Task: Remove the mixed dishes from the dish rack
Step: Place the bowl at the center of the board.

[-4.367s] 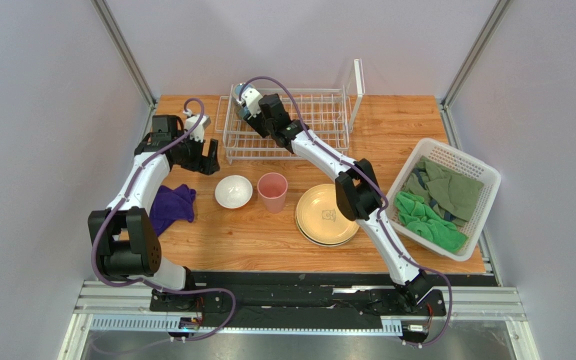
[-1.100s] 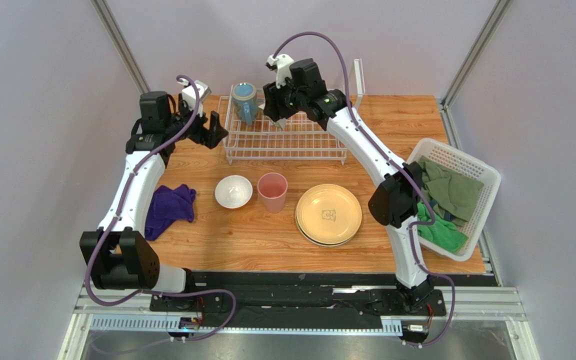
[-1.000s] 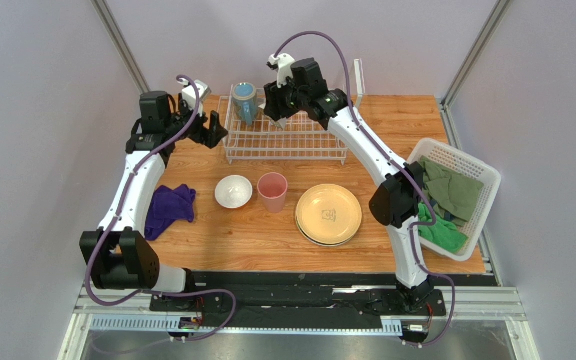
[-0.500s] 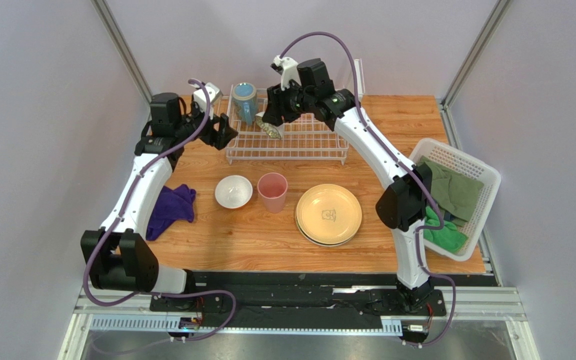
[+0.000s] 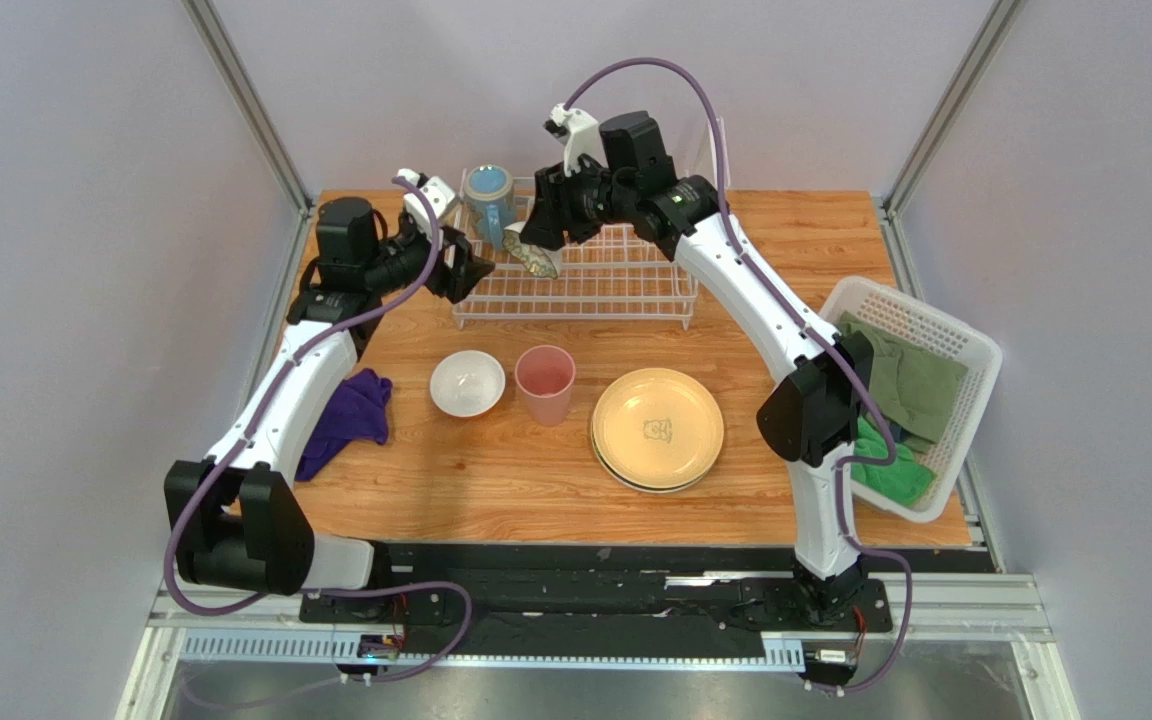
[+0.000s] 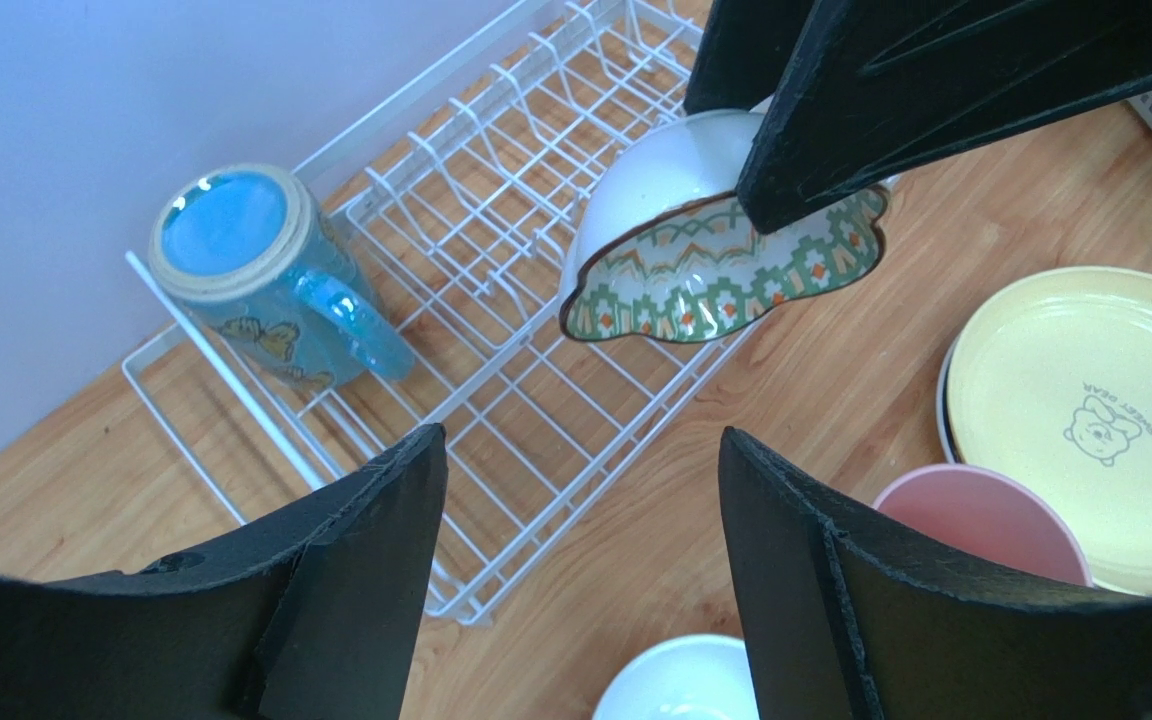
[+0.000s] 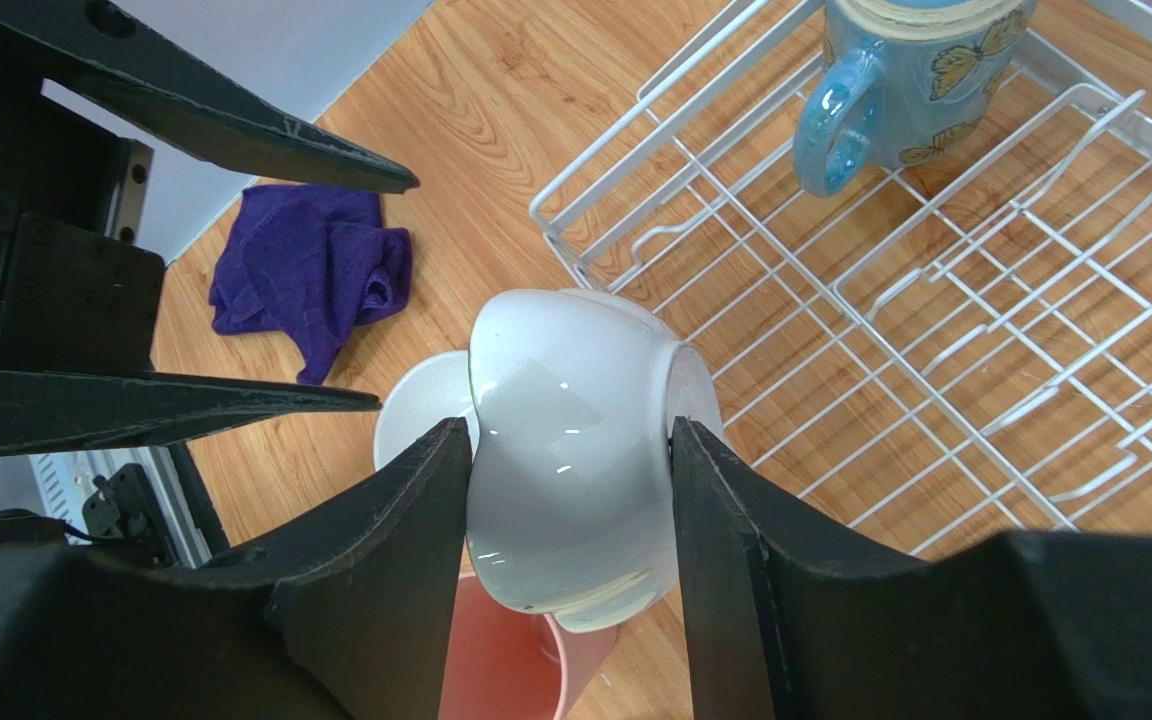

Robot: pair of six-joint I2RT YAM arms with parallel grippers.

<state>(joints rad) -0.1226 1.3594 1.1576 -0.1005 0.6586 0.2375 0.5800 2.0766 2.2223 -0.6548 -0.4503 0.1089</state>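
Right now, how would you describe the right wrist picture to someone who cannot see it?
The right gripper clamps a white bowl above a wooden table. Beyond it sits the white wire dish rack holding a blue mug; a purple cloth lies at left.

We see the right pincer (image 7: 570, 495) now lifted out of the dish rack (image 5: 612, 293), with the small patterned bowl (image 6: 717, 263) clamped and tilted above the wires. The left pincer (image 6: 579, 438) has swung in to the rack's left end.
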